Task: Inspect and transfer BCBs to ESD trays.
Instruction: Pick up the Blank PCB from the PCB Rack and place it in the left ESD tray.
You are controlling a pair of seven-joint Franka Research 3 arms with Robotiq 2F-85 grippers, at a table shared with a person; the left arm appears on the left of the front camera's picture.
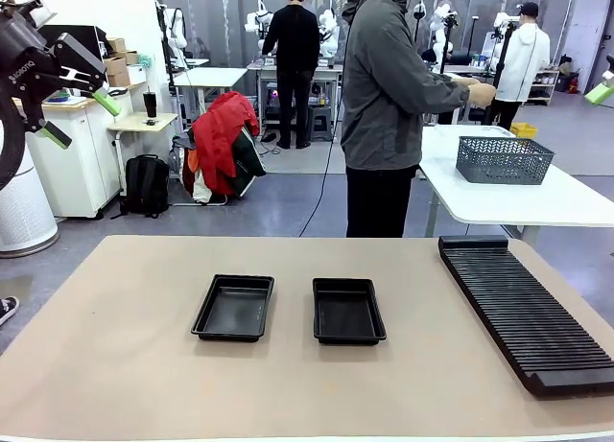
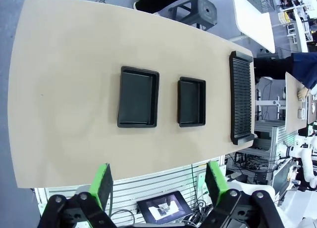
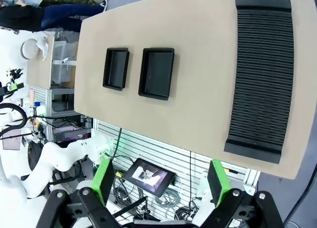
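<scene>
From where I stand, the job looks barely begun. The two ESD trays sit side by side in the middle of the table (image 1: 115,346), the left tray (image 1: 233,308) and the right tray (image 1: 348,311) close together but not touching, and both floors are bare. No BCBs lie in either one, and I cannot tell where they are. The long black slotted rack (image 1: 528,308) along the table's right side looks empty too. So by my reckoning every inspection and every transfer is yet to be done. At the far side, the person (image 1: 389,97) is turned away to the right, hands raised near a white side table holding a grey mesh basket (image 1: 504,159). What the hands are doing is too small to make out. Both arms hang high and well back from the work. The left gripper (image 1: 80,118) is up at the far left with its green fingers spread wide and nothing between them. The right gripper (image 3: 162,181) looks down on the table from above, its jaws likewise wide apart and empty.
</scene>
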